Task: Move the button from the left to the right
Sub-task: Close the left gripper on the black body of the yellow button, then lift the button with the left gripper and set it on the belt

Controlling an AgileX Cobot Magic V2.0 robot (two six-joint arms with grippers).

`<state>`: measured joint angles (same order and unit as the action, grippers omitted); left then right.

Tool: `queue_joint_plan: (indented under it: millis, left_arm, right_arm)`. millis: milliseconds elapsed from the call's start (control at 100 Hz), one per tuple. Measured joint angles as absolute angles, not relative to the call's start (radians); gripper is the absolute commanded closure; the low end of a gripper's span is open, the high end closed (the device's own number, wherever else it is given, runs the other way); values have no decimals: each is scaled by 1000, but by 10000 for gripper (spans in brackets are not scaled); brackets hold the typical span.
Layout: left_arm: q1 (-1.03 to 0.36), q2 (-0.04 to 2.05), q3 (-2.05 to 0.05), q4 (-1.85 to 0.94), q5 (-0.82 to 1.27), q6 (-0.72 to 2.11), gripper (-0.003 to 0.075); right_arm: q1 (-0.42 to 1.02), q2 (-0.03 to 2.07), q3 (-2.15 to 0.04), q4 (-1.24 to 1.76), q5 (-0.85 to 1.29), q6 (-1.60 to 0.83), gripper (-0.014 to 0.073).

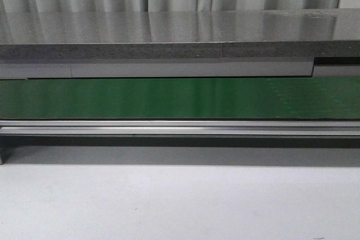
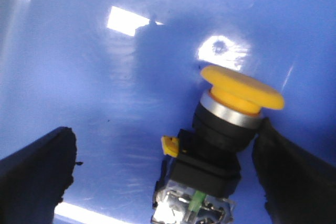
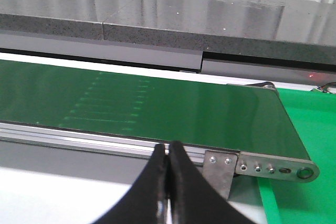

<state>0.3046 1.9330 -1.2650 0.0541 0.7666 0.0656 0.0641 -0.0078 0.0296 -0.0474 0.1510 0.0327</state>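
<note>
The button [image 2: 226,129] shows only in the left wrist view. It has a yellow-orange mushroom cap, a silver ring and a black blocky body with a green mark, and it lies tilted on a blue surface [image 2: 105,87]. My left gripper [image 2: 165,129] is open around it. One finger [image 2: 294,177] is right beside the button's body and the other finger [image 2: 37,177] stands well apart from it. My right gripper [image 3: 168,148] is shut and empty, in front of the conveyor's metal rail. Neither gripper nor the button shows in the front view.
A green conveyor belt [image 1: 180,98] runs across the table, with a metal rail [image 1: 180,129] in front and a grey stone slab [image 1: 169,37] behind. The belt's end bracket [image 3: 262,167] and a green mat [image 3: 310,129] are in the right wrist view.
</note>
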Motion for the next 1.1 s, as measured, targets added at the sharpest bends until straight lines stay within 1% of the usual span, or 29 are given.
queue_joint_plan:
  millis: [70,120,190,270,300,310,320,340,370,410,430,490,640,840,1100]
  left_arm:
    - [305,1943,-1265,52,767,66,78]
    - [305,1946,-1266,50,764,66,96]
    - [305,1947,-1266,48,762,66,165]
    - [305,1947,-1266,45,761,66,295]
    - [305,1947,-1266,45,761,66,381]
    - [305,1947,-1266,45,761,66,381]
    - [305,1947,-1266,45,761,66,411]
    - [305,1947,-1266,45,761,66,440]
    - [305,1947,-1266,44,760,66,514]
    - [305,1947,-1266,44,760,66,585]
    - [305,1947,-1266,44,760,66,636]
    - [305,1947,-1267,44,760,66,718]
    - [305,1947,-1274,44,770,66,715]
    - [305,1942,-1353,31,864,66,715]
    - [301,1819,-1429,-62,944,131,715]
  right_arm:
    - [64,-8,30,-47,151,33,715]
    - [64,-8,30,-47,151,33,715]
    - [64,-8,30,-47,151,33,715]
    - [64,-8,30,-47,151,33,715]
    - [64,-8,30,-47,151,33,715]
    - [64,-8,30,-47,151,33,715]
    - [64,-8,30,-47,151,33,715]
    - [64,-8,30,-47,151,33,715]
    - [64,-8,30,-47,151,33,715]
    - [64,-8,30,-47,151,33,715]
    - [64,-8,30,-47,151,33,715]
    - [64,-8,30,-47,151,33,715]
    - [64,-8,30,-47,151,33,715]
    - [64,-8,30,-47,151,33,715]
    - [64,-8,30,-47,151,33,715]
